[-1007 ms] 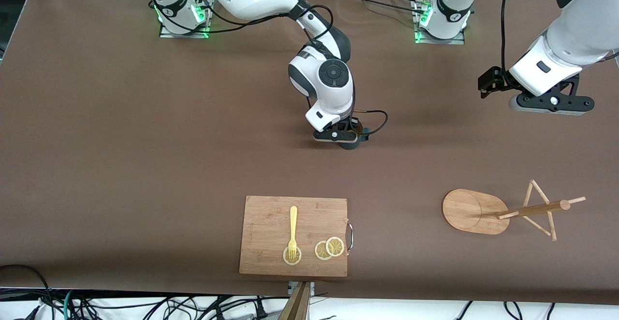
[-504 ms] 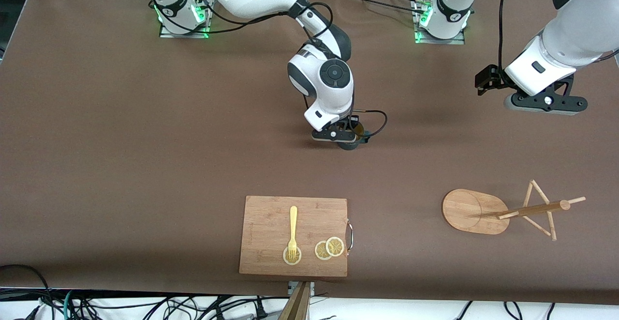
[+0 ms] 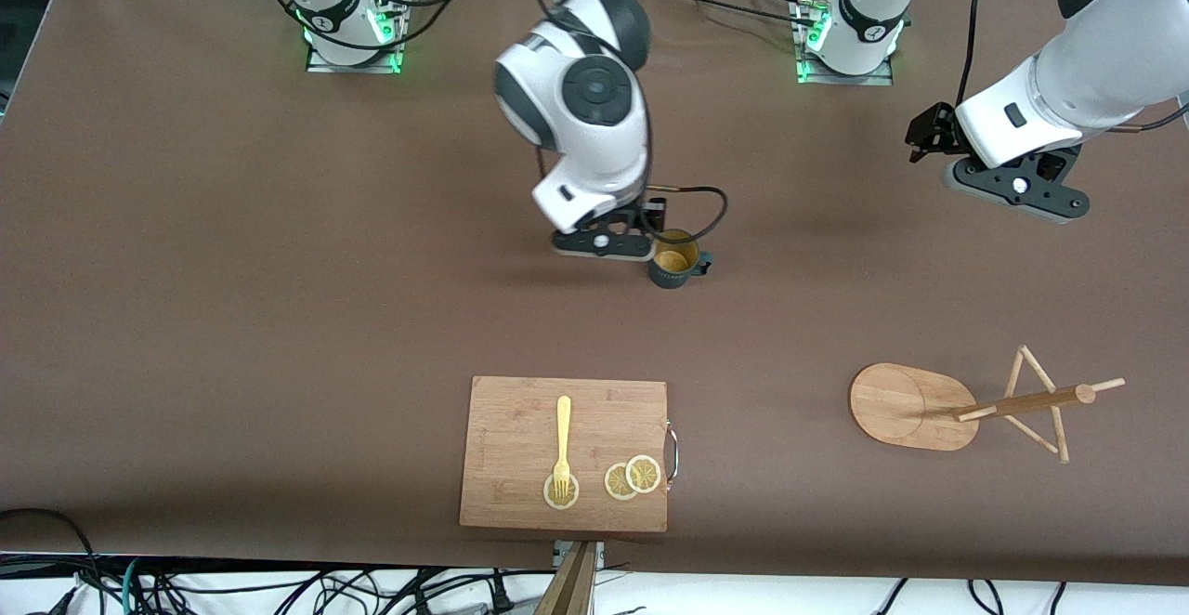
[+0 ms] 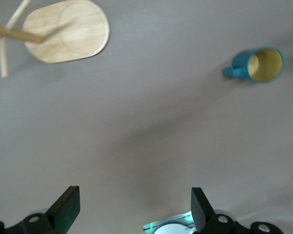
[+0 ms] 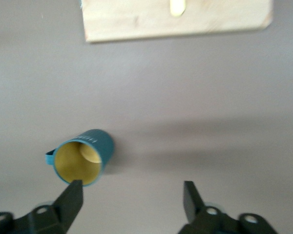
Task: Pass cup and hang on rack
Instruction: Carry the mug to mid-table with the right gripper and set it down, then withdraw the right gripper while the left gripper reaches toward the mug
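Observation:
The dark teal cup (image 3: 675, 265) with its yellow inside stands upright on the brown table, handle toward the left arm's end. It also shows in the right wrist view (image 5: 83, 156) and the left wrist view (image 4: 259, 65). My right gripper (image 3: 604, 245) hangs open and empty high above the table, beside the cup toward the right arm's end; its own view (image 5: 132, 197) shows one fingertip (image 5: 71, 197) at the cup's rim. My left gripper (image 3: 1012, 188) is open and empty (image 4: 134, 204), in the air over bare table. The wooden rack (image 3: 908, 407) stands nearer the front camera; its base shows in the left wrist view (image 4: 68, 31).
A bamboo cutting board (image 3: 520, 429) with a metal handle, a yellow fork (image 3: 562, 443) and lemon slices (image 3: 633, 477) lies near the front edge; its edge shows in the right wrist view (image 5: 136, 19). Both arm bases stand along the table's back edge.
My right gripper has let go of the cup, risen and shifted toward the right arm's end; the cup now stands uncovered. My left gripper has shifted slightly toward the bases.

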`<state>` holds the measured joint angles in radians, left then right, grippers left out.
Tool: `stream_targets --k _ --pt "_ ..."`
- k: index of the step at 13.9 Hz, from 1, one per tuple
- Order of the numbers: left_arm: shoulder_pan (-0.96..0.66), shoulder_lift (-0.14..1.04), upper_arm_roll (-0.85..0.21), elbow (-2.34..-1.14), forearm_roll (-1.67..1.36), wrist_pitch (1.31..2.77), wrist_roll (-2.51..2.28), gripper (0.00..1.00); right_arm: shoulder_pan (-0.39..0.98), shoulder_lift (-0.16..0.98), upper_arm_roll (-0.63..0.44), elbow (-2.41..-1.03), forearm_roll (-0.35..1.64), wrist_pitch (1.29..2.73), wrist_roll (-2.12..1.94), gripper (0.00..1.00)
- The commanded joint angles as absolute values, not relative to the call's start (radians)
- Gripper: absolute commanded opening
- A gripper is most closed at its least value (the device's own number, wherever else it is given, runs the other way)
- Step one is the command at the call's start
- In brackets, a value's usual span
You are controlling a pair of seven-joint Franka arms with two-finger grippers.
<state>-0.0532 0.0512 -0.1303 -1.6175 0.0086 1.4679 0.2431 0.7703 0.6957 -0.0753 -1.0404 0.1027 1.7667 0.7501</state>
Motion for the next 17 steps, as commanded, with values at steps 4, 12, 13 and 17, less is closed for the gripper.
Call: stream_targets --k 4,12,13,17 --pt "-0.055 0.074 -0.144 -1.661 -0.067 1.469 0.521 1.00 0.428 0.510 -0.064 -1.091 0.259 1.548 0.530 1.00" --pt "-0.052 0.144 -0.163 -1.882 -0.233 1.770 0.982 1.00 0.413 0.144 -0.258 -1.485 0.092 1.545 0.250 1.00" --pt "-0.055 0.175 -0.163 -1.885 -0.286 1.795 1.077 1.00 0.413 0.126 -0.277 -1.505 0.084 1.545 0.227 1.00" --pt "-0.055 0.287 -0.169 -1.926 -0.473 1.972 1.481 1.00 0.413 0.088 -0.302 -1.561 0.081 1.558 0.187 1.00"
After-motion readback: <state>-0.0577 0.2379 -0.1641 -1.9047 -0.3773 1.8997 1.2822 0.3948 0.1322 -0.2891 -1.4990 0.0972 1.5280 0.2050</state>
